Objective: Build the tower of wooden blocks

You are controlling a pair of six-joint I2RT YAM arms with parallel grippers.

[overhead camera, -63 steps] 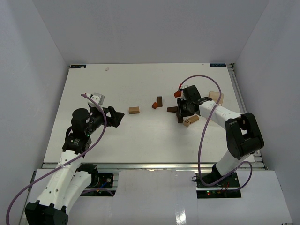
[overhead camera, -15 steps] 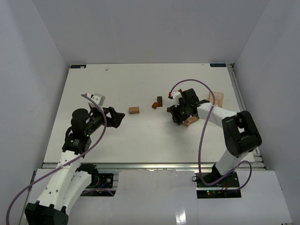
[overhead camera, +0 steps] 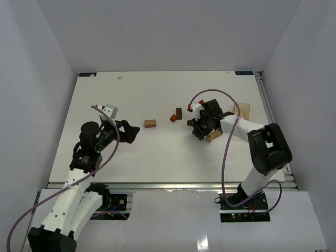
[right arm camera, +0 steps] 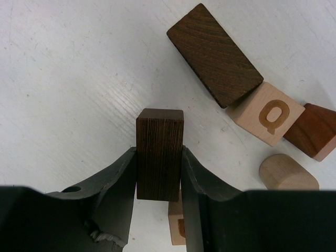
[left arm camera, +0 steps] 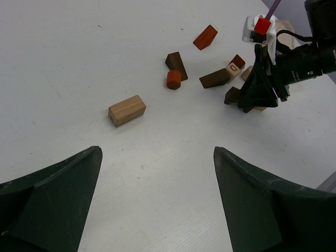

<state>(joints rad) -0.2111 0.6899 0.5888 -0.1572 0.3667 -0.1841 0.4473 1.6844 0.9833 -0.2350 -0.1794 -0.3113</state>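
My left gripper hangs wide open w/ nothing in it, parked over the left of the table, prob. to stay clear of the work. Going right, the tan block lies alone. Next the orange cylinder sits just beside the dark wedge. Nothing's stacked, so no tower yet.

At the main cluster my right gripper clamps the dark brown block, a finger on each long side. I'm gripping across the narrow width bc that fits the jaws & leaves the far end free. A pale block shows by its near end; can't tell if they touch. Beyond lie the dark plank, Q cube & reddish block, untouched.
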